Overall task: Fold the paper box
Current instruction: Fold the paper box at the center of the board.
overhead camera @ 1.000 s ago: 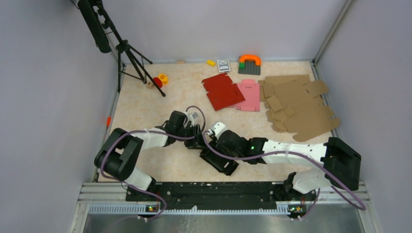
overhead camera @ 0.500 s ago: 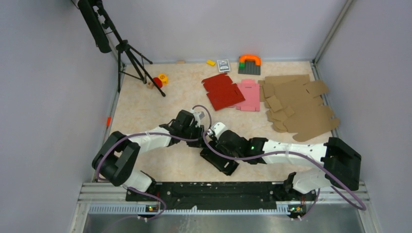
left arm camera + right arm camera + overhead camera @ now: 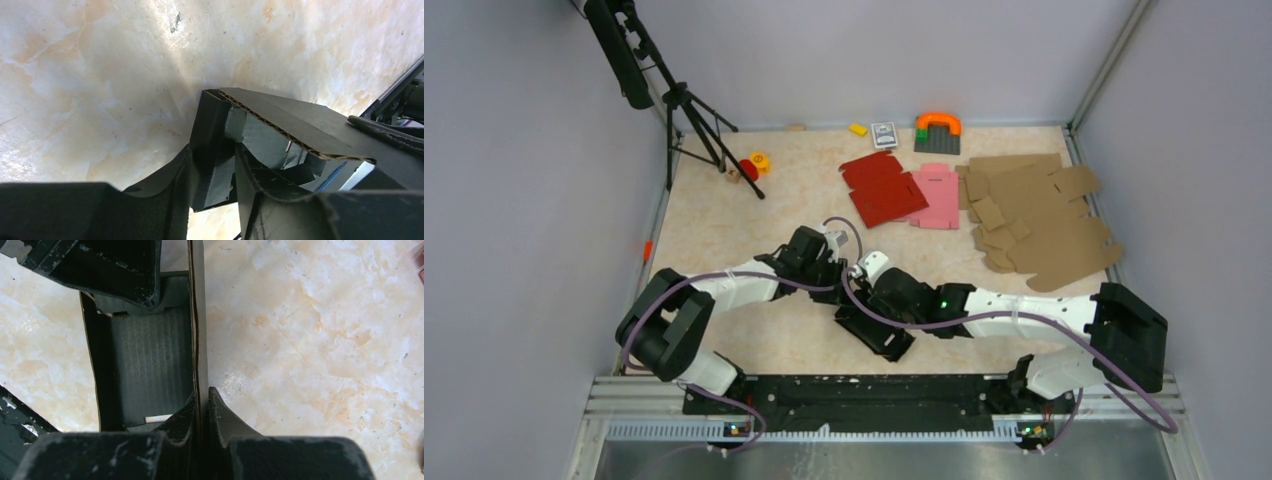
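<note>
The black paper box lies partly folded near the table's front middle, with walls raised. My right gripper reaches in from the right and is shut on one upright wall, which is pinched thin between its fingers. The box's ribbed inner floor shows to the left of that wall. My left gripper comes from the left. Its fingers close on a folded corner flap of the box, under a raised panel with a corrugated edge.
A red blank and a pink blank lie at the back middle. Brown cardboard blanks are piled at the back right. A tripod stands back left with small toys by it. More small items line the back wall.
My left gripper has turned slightly, still at the box's left corner. The right arm and the box have stayed where they were.
</note>
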Robot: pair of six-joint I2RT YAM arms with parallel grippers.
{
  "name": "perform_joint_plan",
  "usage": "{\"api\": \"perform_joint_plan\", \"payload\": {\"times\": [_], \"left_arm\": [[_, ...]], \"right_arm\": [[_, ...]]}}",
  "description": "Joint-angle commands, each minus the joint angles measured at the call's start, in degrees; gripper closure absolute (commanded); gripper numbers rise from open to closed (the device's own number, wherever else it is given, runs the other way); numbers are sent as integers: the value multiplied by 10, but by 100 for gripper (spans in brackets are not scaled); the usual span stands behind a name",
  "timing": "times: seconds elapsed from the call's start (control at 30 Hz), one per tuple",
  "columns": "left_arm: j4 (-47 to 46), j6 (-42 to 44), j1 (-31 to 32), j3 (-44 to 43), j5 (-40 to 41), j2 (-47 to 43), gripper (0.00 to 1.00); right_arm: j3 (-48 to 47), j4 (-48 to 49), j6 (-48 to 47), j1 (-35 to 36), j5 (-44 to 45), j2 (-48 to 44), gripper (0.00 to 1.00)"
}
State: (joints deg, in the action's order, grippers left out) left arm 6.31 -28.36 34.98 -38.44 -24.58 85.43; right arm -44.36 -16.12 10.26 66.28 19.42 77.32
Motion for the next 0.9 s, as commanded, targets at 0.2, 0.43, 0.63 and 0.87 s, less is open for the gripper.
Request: {"api": "perform_joint_plan", "payload": {"times": [0.2,0.43,0.63,0.87], "left_arm": [[16,8,8,-22,-12,22,69],[17,4,8,-20,-5,18,68],[17,-2,8,-21,-5,17,66],[15,-8,8,-20,-2,19,66]], "right_arm": [[-18,32,40,7,2,-11,75],[-11,18,62,6,16,-39,44],[-6,-6,85,-3,10,-88,29],[-28,-65,111,-14,7,-141,16]]}}
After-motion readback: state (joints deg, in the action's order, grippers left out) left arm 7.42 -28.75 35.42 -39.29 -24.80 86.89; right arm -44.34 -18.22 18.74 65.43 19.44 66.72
